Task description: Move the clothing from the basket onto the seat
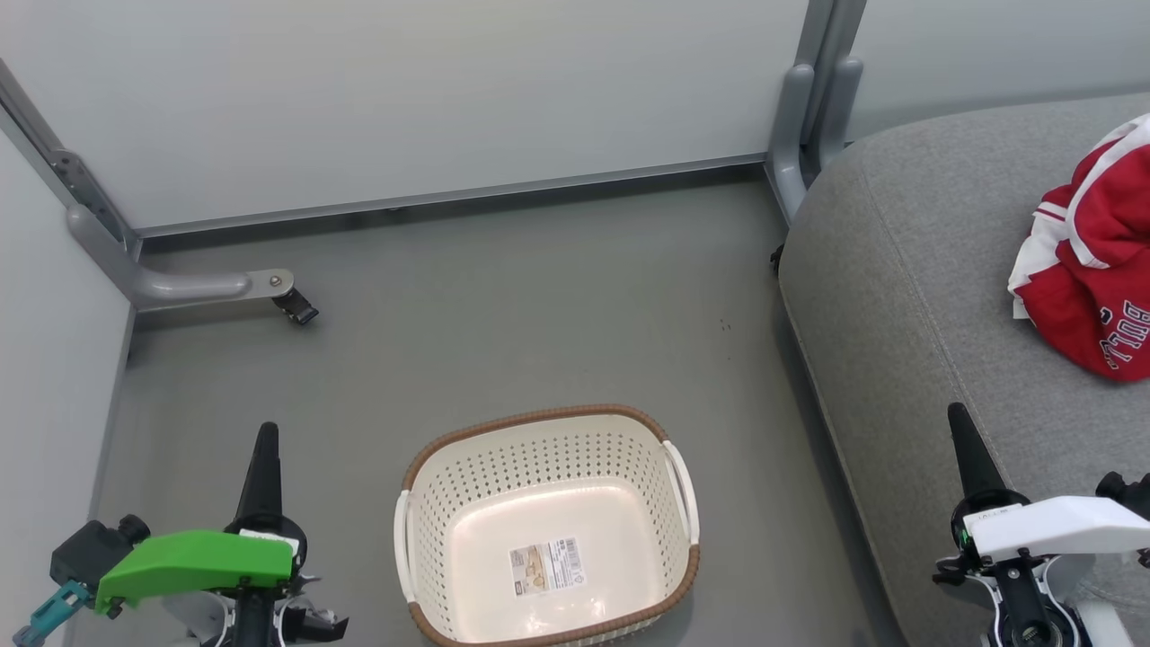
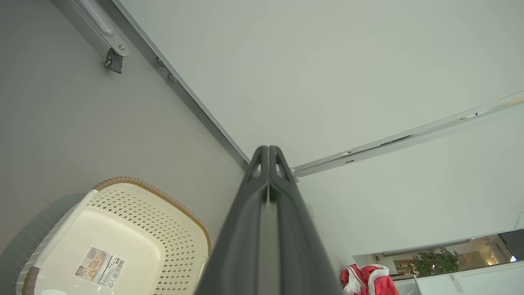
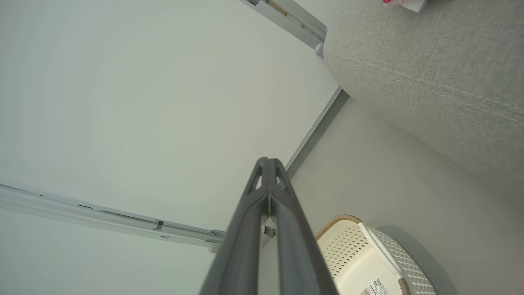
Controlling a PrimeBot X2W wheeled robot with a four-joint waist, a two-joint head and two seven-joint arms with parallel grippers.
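The grey floor (image 1: 539, 296) is smooth and matt and takes the middle of the head view. At the lower left, the left gripper (image 1: 267, 433) points up the frame above a green cover. Its two dark fingers are pressed together into one tip and carry nothing. At the lower right, the right gripper (image 1: 958, 415) rises from a white cover in the same way, with its fingers joined and nothing between them.

Between the two, at the bottom centre, stands the basket (image 1: 539, 449). It is cream plastic with many small holes, rounded corners, a brown woven rim and white handles. A paper label (image 1: 545, 566) is stuck on its bare bottom.

The seat (image 1: 898, 270), of grey woven fabric with stitched seams, takes the right side. The clothing (image 1: 1092, 270), red with white stripes and white letters, lies crumpled on the seat at the right edge of the frame. Farther back, pale panels (image 1: 449, 90) in grey metal frames close the room.
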